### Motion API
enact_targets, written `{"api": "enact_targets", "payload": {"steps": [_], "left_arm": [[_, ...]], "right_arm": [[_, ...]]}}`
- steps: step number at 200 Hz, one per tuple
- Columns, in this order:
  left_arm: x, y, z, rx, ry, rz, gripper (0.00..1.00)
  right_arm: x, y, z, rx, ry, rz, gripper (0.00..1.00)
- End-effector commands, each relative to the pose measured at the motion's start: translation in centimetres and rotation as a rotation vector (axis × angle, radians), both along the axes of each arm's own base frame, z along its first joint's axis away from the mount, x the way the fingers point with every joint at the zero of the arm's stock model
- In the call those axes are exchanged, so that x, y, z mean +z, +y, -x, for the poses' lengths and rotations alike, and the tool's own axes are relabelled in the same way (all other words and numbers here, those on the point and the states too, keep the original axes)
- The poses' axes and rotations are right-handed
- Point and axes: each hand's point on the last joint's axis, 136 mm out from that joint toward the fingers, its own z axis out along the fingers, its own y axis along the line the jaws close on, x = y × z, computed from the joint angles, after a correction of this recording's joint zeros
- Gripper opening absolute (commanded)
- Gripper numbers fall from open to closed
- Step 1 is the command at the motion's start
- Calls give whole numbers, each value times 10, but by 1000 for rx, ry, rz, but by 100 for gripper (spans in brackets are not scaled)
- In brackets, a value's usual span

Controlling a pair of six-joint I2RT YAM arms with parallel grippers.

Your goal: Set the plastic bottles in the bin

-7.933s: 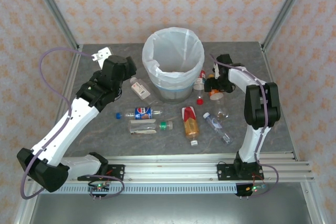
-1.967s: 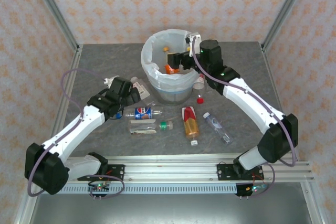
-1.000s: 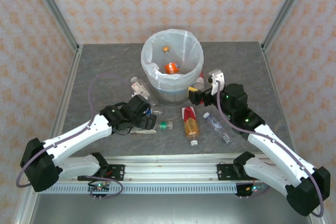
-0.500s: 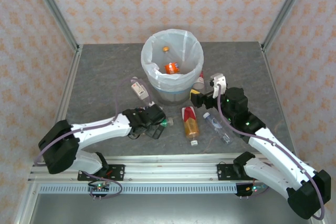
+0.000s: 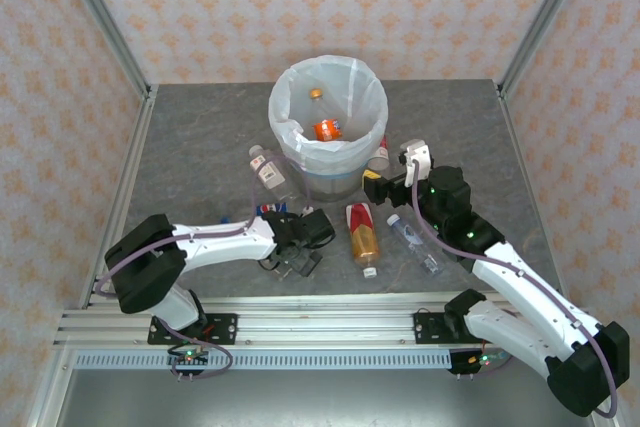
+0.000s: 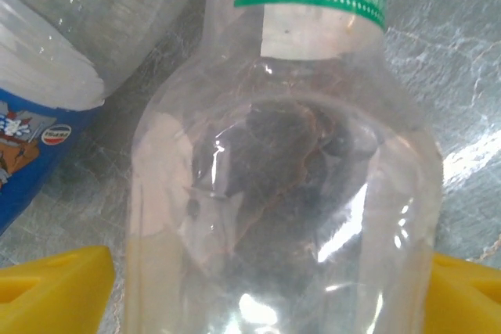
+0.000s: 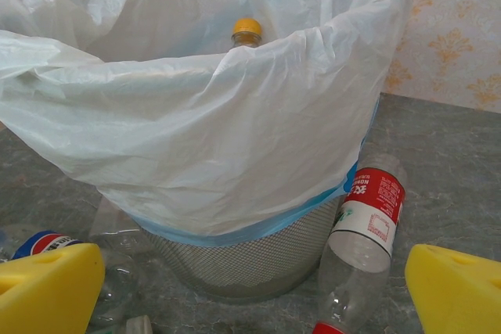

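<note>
Bin (image 5: 283, 97) holds one orange bottle (image 5: 326, 129); rest lie on table (image 5: 200, 137). Left gripper (image 6: 270, 271) spread astride green-label bottle (image 6: 282, 154); right gripper (image 7: 254, 271) spread, empty

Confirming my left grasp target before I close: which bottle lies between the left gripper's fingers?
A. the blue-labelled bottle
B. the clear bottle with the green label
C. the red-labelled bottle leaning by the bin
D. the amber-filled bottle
B: in the left wrist view the left gripper has a yellow finger on either side of the clear bottle with the green label, while the blue-labelled bottle lies outside them.
</note>
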Motion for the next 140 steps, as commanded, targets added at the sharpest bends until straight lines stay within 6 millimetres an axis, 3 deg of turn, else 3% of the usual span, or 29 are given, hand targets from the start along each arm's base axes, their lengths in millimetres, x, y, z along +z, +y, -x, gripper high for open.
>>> {"api": "enact_targets", "payload": {"steps": [1, 35, 61, 140], "left_arm": [[-4, 5, 4, 31, 3, 9, 87], [-18, 3, 7, 35, 28, 5, 80], [-18, 9, 1, 62, -11, -10, 70], [41, 22, -5, 136, -232, 220, 60]], "right_arm": [[-1, -1, -2, -9, -16, 13, 99], [0, -1, -2, -9, -16, 13, 99], [1, -1, -2, -14, -17, 8, 99], [10, 0, -11, -37, -36, -11, 99]]}}
